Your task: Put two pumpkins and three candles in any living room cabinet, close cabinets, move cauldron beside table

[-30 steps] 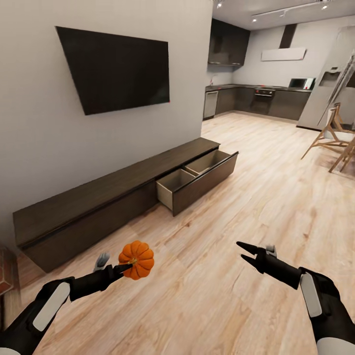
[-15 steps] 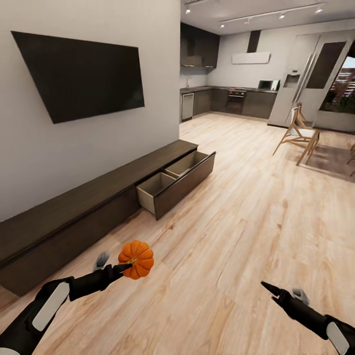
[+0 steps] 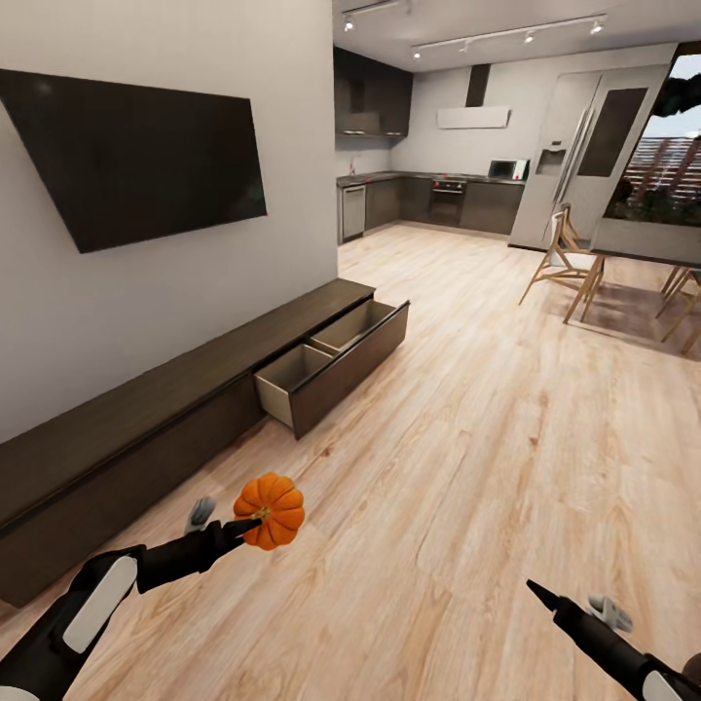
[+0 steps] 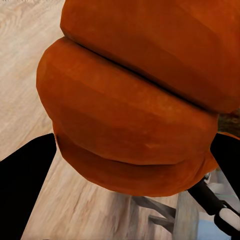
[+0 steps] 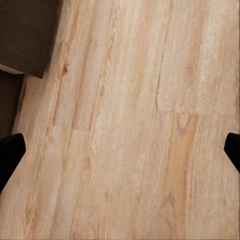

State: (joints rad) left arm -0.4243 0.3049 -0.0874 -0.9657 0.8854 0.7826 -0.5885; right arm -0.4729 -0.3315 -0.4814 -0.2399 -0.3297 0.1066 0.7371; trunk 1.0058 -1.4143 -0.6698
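My left gripper (image 3: 255,523) is shut on a bright orange ribbed pumpkin (image 3: 277,506), held low above the wooden floor. In the left wrist view the pumpkin (image 4: 130,100) sits close between the dark fingers (image 4: 25,190). The long, low dark-brown cabinet (image 3: 146,409) runs along the left wall, ahead of the pumpkin. Its far drawer (image 3: 336,362) is pulled out and shows a pale interior with two compartments, nothing in them. My right gripper (image 3: 545,596) hangs low at the lower right, open over bare floor, its fingertips (image 5: 10,150) spread wide. The candles and the cauldron are out of view.
A black TV (image 3: 136,156) hangs on the wall above the cabinet. Wooden chairs (image 3: 565,268) and a table (image 3: 643,248) stand at the far right. A grey kitchen (image 3: 438,200) and a fridge (image 3: 570,166) lie at the back. Wooden floor (image 3: 467,438) stretches between.
The view has turned right, so the cabinet and TV sit further left in the picture. My right arm has dropped toward the lower right corner. The pumpkin stays in my left gripper.
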